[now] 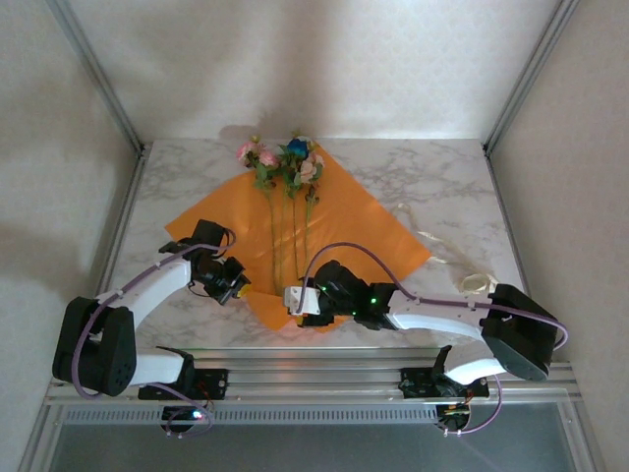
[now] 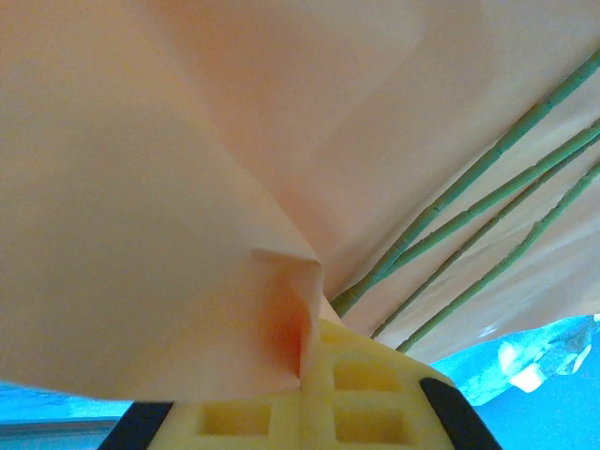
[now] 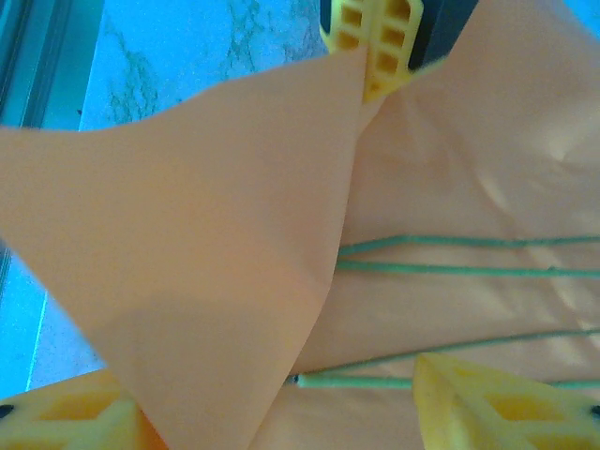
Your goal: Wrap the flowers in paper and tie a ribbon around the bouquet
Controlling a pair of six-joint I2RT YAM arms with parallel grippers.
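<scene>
Orange paper (image 1: 349,216) lies under long-stemmed pink and blue flowers (image 1: 280,162).
Left gripper (image 1: 234,283) pinches a lifted paper corner; right gripper (image 1: 298,303) jaws stand apart.

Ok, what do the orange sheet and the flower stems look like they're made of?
The orange sheet looks like thin matte paper: it folds into soft creases and light glows through it. The stems look like moulded plastic, matte green with evenly spaced ridges, though a wire core can't be ruled out.
</scene>
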